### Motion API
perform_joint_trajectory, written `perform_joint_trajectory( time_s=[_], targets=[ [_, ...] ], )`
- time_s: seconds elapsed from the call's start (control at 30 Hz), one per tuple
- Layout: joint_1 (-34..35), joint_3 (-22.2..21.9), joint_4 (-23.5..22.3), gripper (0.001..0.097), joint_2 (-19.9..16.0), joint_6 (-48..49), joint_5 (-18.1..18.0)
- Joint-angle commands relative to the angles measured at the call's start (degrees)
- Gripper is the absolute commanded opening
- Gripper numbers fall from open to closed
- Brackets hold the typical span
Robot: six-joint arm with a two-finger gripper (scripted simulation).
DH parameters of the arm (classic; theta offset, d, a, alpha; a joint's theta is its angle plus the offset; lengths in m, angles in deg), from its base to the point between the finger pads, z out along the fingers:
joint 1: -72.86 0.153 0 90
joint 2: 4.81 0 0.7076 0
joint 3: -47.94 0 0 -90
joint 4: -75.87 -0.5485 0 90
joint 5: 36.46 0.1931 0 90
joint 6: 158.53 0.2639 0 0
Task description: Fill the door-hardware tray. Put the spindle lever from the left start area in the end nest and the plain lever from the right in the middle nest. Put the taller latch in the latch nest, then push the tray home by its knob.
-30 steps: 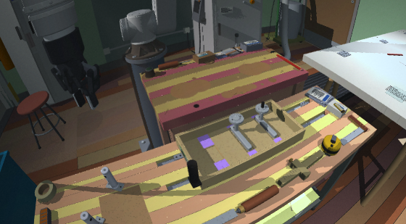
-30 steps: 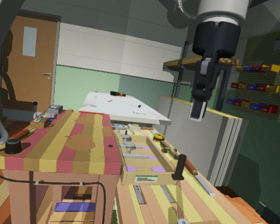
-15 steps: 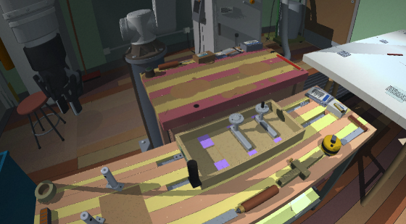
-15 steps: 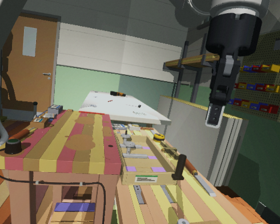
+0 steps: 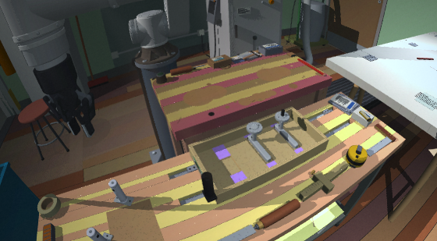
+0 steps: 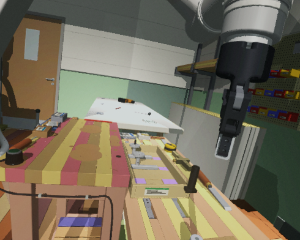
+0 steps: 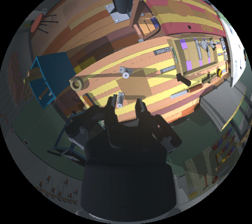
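Note:
A short latch (image 5: 98, 235) (image 7: 120, 100) lies at the bench's near edge, partly cut off in the side camera. The taller latch (image 5: 119, 191) (image 7: 125, 72) stands farther in, left of the tray. The wooden tray (image 5: 257, 153) (image 6: 152, 171) (image 7: 196, 54) holds two grey levers: one (image 5: 258, 141) in the middle and one (image 5: 285, 128) toward the far end. Purple pads mark the near nest. The black knob (image 5: 208, 186) (image 6: 192, 179) (image 7: 183, 79) stands at the tray's near end. High above the bench's left end, well clear of the latches, my gripper (image 5: 80, 124) (image 6: 224, 147) (image 7: 126, 106) is open and empty.
A blue bin (image 7: 51, 76) stands off the bench's left end. A tape roll (image 5: 48, 206) lies near the latches. A chisel (image 5: 279, 213), a wooden square (image 5: 320, 184) and a yellow tape measure (image 5: 356, 156) lie along the front edge. A raised red-and-yellow bench (image 5: 242, 89) stands behind the tray.

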Motion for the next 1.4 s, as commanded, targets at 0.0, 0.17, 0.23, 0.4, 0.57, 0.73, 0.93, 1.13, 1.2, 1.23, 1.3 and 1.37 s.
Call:
perform_joint_trajectory(
  time_s=[0.0,0.17,0.23,0.4,0.57,0.73,0.93,1.13,1.2,1.23,1.3,1.37],
  targets=[
    [0.00,-0.26,0.01,0.0450,-0.32,0.00,0.54],
    [-0.01,-1.74,0.01,0.0450,-2.27,-0.01,3.96],
    [-0.01,-2.33,0.01,0.0450,-3.18,-0.01,5.47],
    [-0.01,-3.65,0.02,0.0450,-5.60,-0.01,9.23],
    [-0.02,-4.60,0.03,0.0450,-7.84,-0.01,12.47],
    [-0.02,-5.15,0.03,0.0450,-9.50,-0.01,14.74],
    [-0.02,-5.41,0.04,0.0450,-10.42,-0.01,15.97],
    [-0.02,-5.45,0.03,0.0450,-10.54,-0.01,16.13],
    [-0.02,-5.47,0.03,0.0450,-10.57,-0.02,16.16],
    [-0.02,-5.48,0.03,0.0450,-10.60,-0.02,16.19],
    [-0.02,-5.51,0.03,0.0450,-10.68,-0.02,16.28],
    [-0.02,-5.54,0.02,0.0450,-10.81,-0.02,16.43]
  ],
)
